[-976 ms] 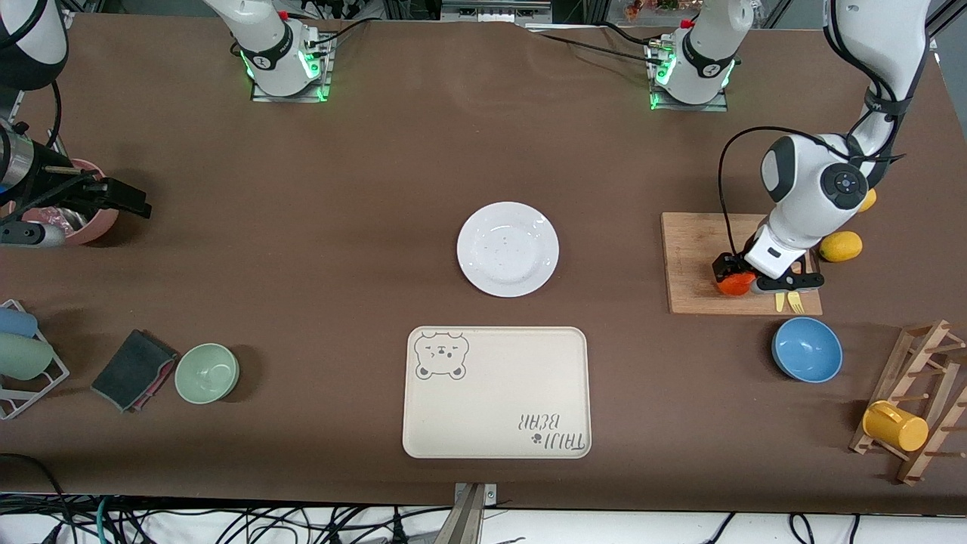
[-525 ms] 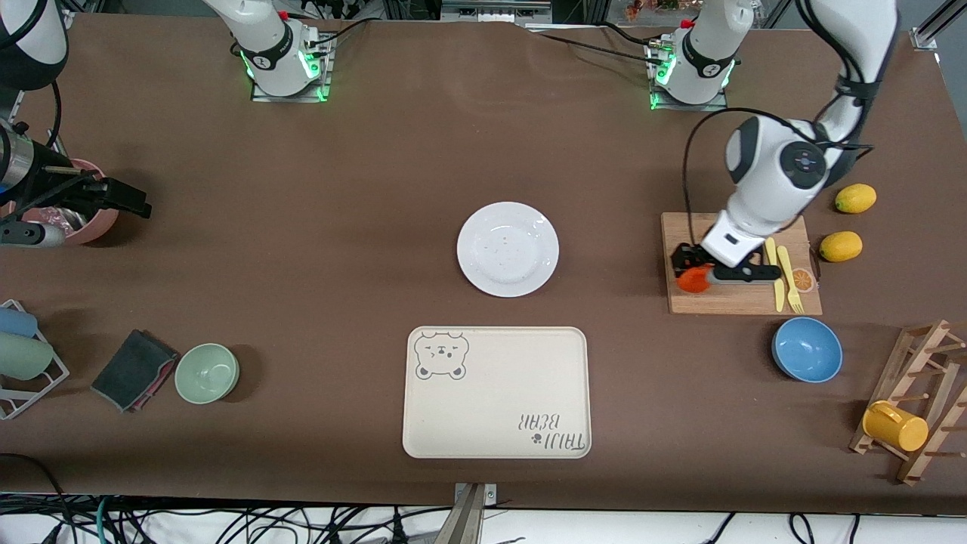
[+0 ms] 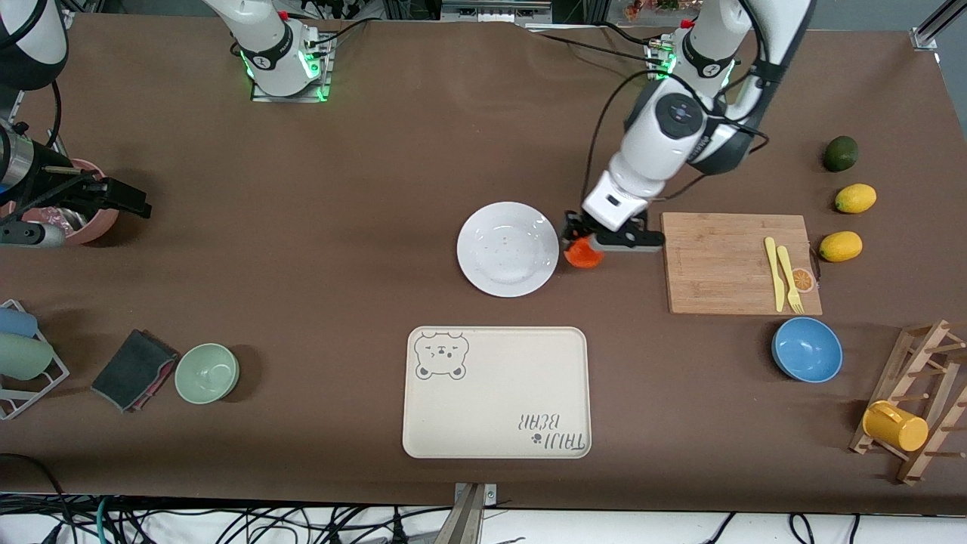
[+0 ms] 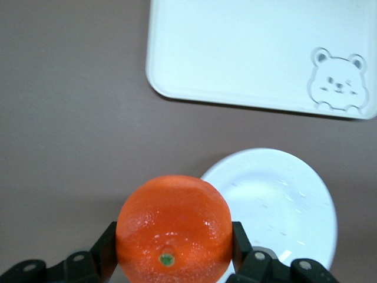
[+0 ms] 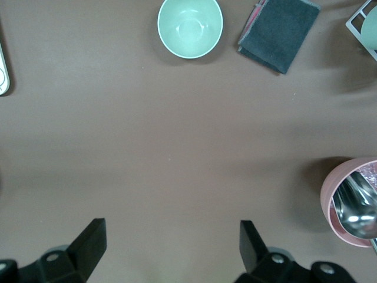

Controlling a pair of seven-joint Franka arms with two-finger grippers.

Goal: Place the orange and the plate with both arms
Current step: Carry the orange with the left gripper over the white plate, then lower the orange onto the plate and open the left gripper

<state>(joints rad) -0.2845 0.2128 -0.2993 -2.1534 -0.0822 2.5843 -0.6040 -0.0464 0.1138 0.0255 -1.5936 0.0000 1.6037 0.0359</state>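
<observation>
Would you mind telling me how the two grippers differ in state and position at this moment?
The left gripper is shut on the orange, while the right gripper is open and holds nothing. The left gripper is over the bare table just beside the plate, whereas the right gripper waits at the right arm's end of the table, near the pink bowl. Both are black two-finger grippers pointing down at the brown table.

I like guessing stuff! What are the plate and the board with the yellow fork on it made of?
The plate looks like glazed ceramic, though it could be hard plastic: glossy white, with faint specks and light glinting off it. The board looks like bare wood or bamboo: tan, matte, with straight grain lines. The left gripper holds the orange beside the plate.
</observation>
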